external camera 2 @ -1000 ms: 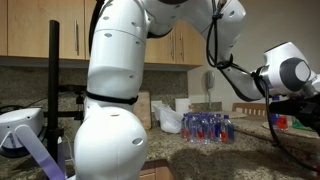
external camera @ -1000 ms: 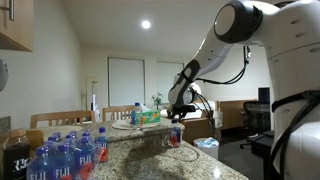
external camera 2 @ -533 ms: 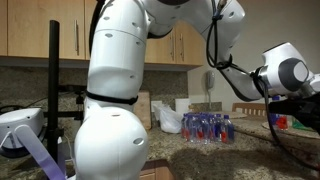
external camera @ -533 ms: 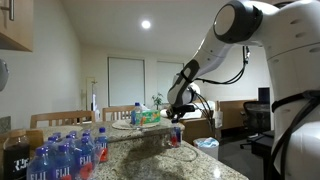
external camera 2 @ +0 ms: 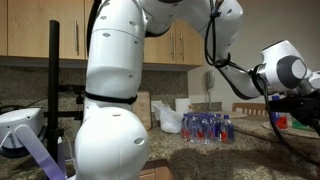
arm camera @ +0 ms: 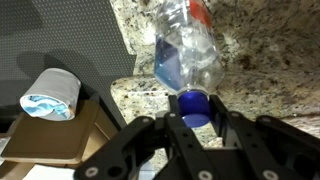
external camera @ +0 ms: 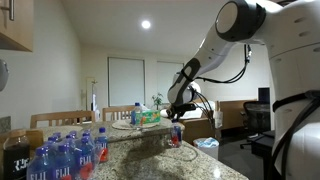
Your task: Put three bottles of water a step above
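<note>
Glossy white rounded arm (external camera: 245,22), looping black cables (external camera: 246,60), black angular tool (arm camera: 195,118)

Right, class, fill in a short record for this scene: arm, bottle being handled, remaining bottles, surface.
arm: gripper has a finger on either side of a blue cap; whether it grips is unclear
handled: bottle stands upright on the stone, red and blue label
remaining: other bottles are clustered together, apart from the gripper
surface: granite counter, speckled beige-brown
</note>
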`<state>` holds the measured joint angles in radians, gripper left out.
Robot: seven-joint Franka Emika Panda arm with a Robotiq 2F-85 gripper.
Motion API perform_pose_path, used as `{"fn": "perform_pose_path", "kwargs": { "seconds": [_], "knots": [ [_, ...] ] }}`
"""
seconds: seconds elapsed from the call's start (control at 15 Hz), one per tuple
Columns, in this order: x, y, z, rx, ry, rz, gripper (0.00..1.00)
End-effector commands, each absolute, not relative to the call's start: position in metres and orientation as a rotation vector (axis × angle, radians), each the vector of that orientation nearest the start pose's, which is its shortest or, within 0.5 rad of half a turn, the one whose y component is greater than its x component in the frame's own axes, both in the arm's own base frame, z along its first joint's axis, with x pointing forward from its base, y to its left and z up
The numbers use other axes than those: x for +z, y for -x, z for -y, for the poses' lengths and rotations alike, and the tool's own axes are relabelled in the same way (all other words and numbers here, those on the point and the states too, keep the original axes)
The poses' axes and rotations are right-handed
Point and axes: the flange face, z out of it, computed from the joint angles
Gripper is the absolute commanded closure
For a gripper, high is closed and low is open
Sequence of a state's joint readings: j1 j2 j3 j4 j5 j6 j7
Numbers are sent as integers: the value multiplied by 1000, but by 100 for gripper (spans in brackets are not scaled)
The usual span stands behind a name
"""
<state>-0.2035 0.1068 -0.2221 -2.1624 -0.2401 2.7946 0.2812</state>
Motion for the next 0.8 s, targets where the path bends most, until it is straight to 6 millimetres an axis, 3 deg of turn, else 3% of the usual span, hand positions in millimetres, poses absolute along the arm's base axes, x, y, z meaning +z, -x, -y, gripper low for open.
{"fn": "perform_pose_path", "kwargs": {
  "seconds": [0.0, 0.73],
  "knots": [
    [432, -527, 221, -874, 3178, -673, 91],
    [492, -512, 174, -1163, 3156, -450, 91]
  ]
}}
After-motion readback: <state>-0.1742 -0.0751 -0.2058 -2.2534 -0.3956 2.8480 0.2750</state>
